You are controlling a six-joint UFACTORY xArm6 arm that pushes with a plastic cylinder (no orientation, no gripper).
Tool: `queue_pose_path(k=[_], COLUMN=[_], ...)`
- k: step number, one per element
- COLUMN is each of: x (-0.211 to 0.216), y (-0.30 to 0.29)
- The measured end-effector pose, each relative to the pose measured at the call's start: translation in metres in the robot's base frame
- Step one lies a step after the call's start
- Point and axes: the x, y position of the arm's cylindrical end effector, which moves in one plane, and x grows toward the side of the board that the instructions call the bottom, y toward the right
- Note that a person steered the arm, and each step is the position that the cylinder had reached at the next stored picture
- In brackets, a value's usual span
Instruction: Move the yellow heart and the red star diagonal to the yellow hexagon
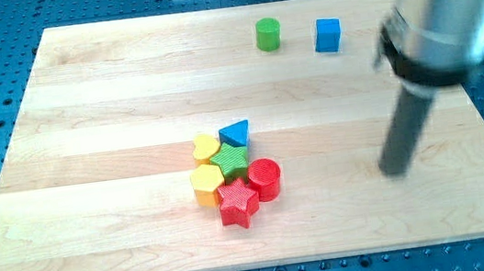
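the tip [396, 170] rests on the desk [80, 100], well to the view's right of the cluster. the yellow heart [206, 147] and red star [238, 203] flank the yellow hexagon [206, 182] there. no pincer exists, only a bare rod.

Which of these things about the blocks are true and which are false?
1. The yellow heart touches the green star. True.
2. The green cylinder sits in the cluster. False: it stands apart near the view's top, beside the blue cube.
3. My tip is pushing the red star. False: it is off to the view's right, touching no block.
4. The yellow hexagon is next to the red star. True.
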Motion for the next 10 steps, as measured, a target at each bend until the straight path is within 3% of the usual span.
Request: queue_pose_path(k=[1, 4, 5, 6, 8, 9, 10], x=[0.035, -0.036, -0.076, -0.095, -0.165, -0.159, -0.16], y=[-0.084, -0.23, -0.24, -0.2, -0.193, -0.194, -0.235])
